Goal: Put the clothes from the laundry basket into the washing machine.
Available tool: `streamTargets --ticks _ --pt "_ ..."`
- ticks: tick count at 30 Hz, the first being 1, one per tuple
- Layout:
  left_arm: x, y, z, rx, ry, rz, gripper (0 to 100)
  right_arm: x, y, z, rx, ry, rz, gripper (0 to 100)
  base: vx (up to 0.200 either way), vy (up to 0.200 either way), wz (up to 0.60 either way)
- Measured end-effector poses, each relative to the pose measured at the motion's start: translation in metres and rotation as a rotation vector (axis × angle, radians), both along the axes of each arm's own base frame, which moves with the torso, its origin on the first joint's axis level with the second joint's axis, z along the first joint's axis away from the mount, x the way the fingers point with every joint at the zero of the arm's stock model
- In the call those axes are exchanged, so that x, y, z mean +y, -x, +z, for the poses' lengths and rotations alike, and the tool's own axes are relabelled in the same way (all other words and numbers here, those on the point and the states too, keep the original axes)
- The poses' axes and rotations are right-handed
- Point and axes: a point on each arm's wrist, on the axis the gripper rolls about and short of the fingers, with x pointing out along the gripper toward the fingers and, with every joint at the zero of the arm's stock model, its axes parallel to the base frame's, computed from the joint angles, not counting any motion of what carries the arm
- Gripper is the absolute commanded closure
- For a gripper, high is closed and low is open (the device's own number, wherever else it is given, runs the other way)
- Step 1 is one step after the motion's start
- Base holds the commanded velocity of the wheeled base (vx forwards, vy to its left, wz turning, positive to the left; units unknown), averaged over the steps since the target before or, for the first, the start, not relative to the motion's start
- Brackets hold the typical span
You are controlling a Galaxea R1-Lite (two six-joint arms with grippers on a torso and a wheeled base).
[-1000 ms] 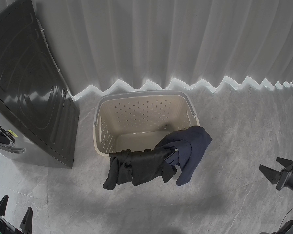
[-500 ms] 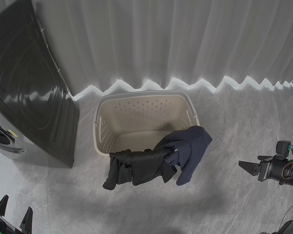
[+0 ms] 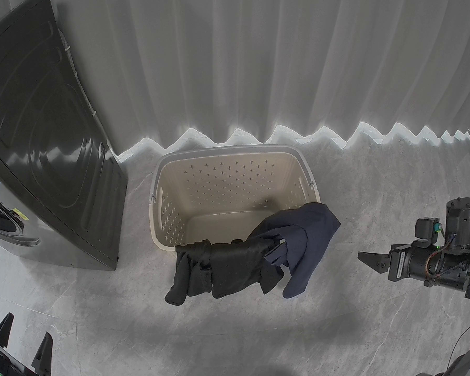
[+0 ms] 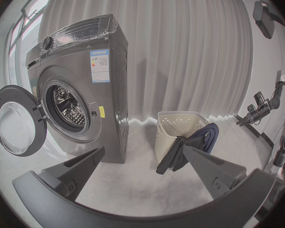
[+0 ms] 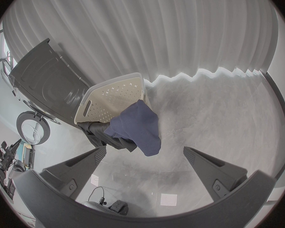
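Observation:
A beige laundry basket [image 3: 230, 155] stands on the floor in front of the curtain. Over its front rim hangs a black garment [image 3: 219, 272], and a navy garment [image 3: 305, 241] drapes over the front right corner. The dark grey washing machine [image 3: 42, 147] is to the basket's left; its round door [image 4: 19, 121] stands swung open, showing the drum [image 4: 66, 110]. To the right of the navy garment my right gripper [image 3: 368, 261] hovers open and empty, pointing at it with floor between. My left gripper [image 3: 23, 335] is low at the front left, open and empty.
A white curtain [image 3: 277, 53] closes off the back. Bare grey floor [image 3: 245, 330] lies in front of the basket and to its right. Between basket and machine there is a narrow gap. A cable and a small device [image 5: 117, 206] under the right arm are part of my own body.
My right arm has swung left toward the basket, its gripper now nearer the navy garment. The clothes, the basket and the left gripper have not moved.

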Motion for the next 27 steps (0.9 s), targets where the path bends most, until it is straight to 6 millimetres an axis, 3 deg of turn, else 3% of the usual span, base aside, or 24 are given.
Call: streamTargets --ticks 14,27 --pt "0.000 0.000 0.000 0.000 0.000 0.000 0 0.030 -0.045 -0.028 0.035 -0.001 -0.011 0 0.000 0.000 0.00" --pt "0.000 0.000 0.000 0.000 0.000 0.000 0 0.054 -0.068 -0.046 0.080 0.005 0.024 0 0.000 0.000 0.00"
